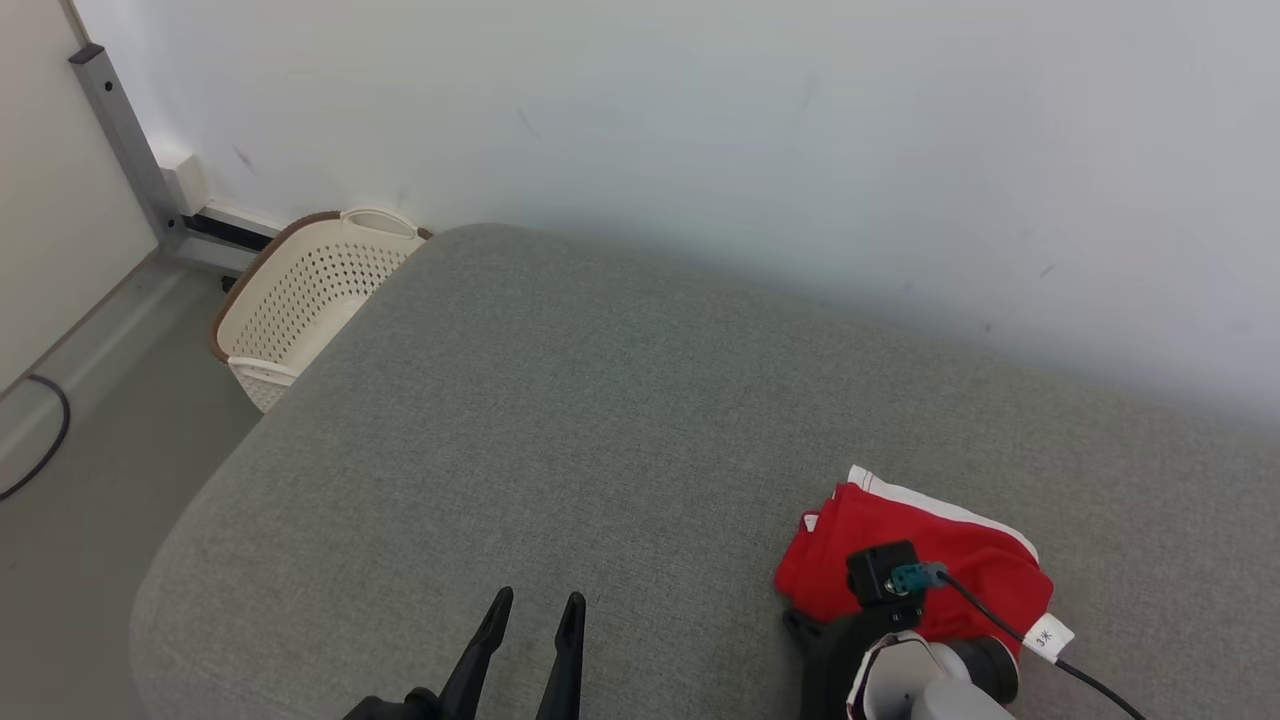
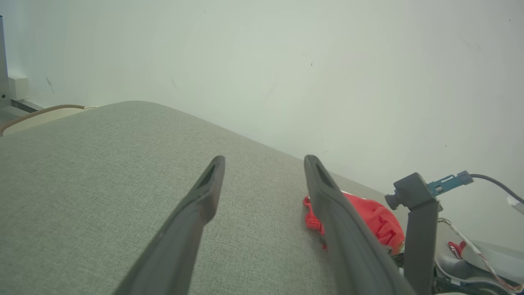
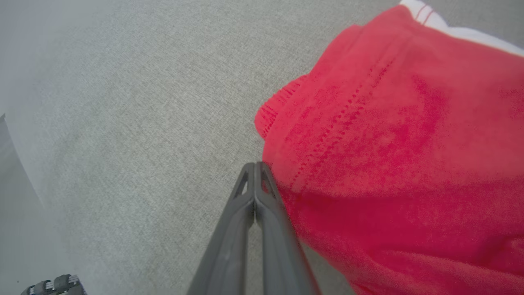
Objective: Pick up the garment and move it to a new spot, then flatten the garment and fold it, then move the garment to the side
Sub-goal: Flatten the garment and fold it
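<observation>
The garment (image 1: 930, 550) is a red piece with white trim, lying folded at the near right of the grey padded surface (image 1: 600, 400). My right gripper (image 3: 254, 164) is shut, its tips pressed together at the garment's (image 3: 389, 164) left edge, with no cloth seen between them. In the head view my right wrist (image 1: 900, 650) hangs over the garment's near side and hides all but the tips of the fingers. My left gripper (image 1: 537, 603) stands open over bare surface, well left of the garment. The left wrist view shows the open left gripper (image 2: 265, 162) with the garment (image 2: 376, 217) behind its right finger.
A cream perforated basket (image 1: 300, 290) stands on the floor past the surface's far left corner. A white wall (image 1: 800, 150) runs behind the surface. A dark cable (image 1: 40, 440) lies on the floor at the left. The surface's rounded left edge drops to the floor.
</observation>
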